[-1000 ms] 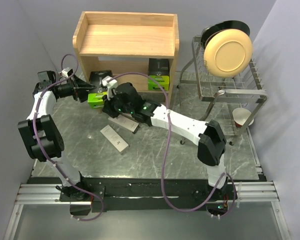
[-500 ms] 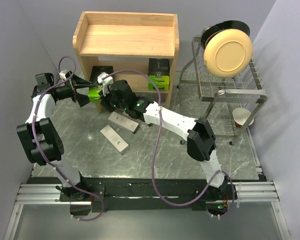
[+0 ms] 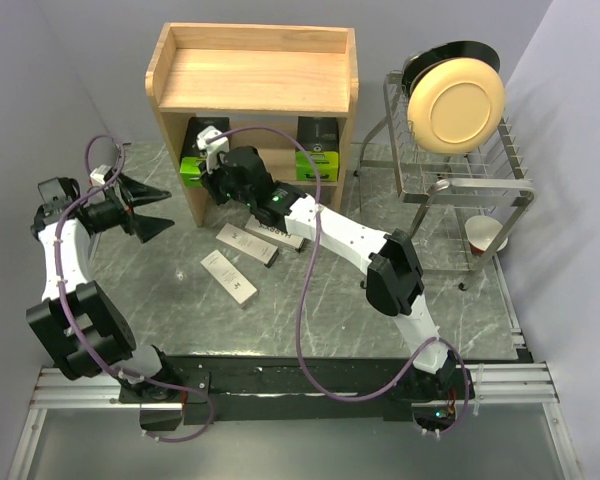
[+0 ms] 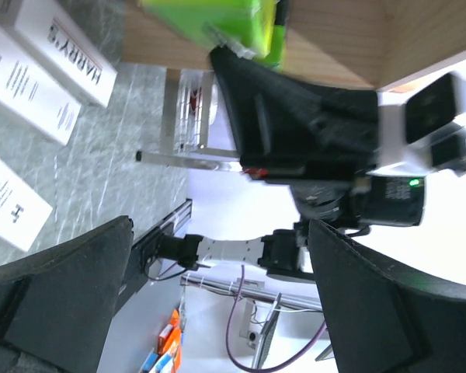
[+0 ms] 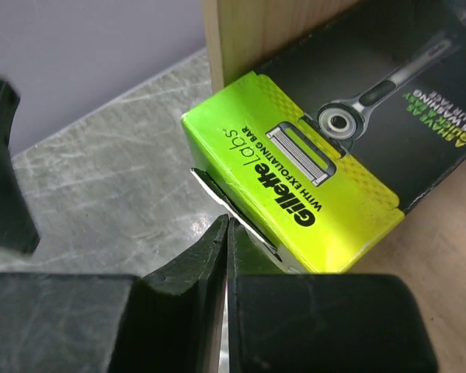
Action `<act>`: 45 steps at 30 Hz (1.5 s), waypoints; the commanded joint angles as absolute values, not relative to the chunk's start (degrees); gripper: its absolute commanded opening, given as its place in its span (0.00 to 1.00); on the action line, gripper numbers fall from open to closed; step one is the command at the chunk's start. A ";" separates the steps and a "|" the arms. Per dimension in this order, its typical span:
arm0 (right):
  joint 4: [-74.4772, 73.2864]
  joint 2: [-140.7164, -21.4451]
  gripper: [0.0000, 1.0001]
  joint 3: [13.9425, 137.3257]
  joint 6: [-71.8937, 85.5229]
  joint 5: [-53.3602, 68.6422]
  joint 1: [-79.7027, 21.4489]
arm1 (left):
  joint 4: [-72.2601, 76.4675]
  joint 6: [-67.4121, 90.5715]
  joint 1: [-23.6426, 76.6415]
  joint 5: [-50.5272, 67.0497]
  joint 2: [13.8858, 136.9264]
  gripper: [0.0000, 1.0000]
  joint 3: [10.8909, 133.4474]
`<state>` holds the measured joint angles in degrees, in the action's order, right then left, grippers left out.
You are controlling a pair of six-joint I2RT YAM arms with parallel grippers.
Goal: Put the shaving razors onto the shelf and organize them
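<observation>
From above, the light wooden two-tier shelf (image 3: 255, 80) stands at the far edge of the grey marbled table (image 3: 310, 300). The right hand (image 3: 208, 175) reaches into the left of its lower tier, at a black-and-lime-green razor pack (image 3: 190, 166). A second black-and-lime-green pack (image 3: 318, 160) stands at the right of that tier. The left hand (image 3: 152, 210) hangs apart on the left, fingers spread wide and holding nothing. A slim white-and-grey razor box (image 3: 228, 277) lies flat on the table, a second box (image 3: 247, 243) lies just beyond it, and a third box (image 3: 278, 233) is partly under the right arm.

The left wrist camera shows the left hand (image 4: 221, 233) gaping, with the three boxes to one side.

The right wrist camera shows the right hand (image 5: 227, 233) pinched nearly closed on a thin flap at the end of the razor pack (image 5: 311, 179), which lies inside the shelf (image 5: 256, 31).
</observation>
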<state>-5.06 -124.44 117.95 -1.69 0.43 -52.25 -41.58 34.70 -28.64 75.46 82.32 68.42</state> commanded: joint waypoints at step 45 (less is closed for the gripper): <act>9.83 -111.79 0.00 105.56 -15.45 -26.35 -55.99 | -39.03 32.69 -30.15 70.66 76.82 1.00 61.70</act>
<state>0.89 -114.85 107.61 -8.93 -16.01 -56.16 -42.09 32.58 -29.80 70.30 78.00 61.71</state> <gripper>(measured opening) 0.008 0.994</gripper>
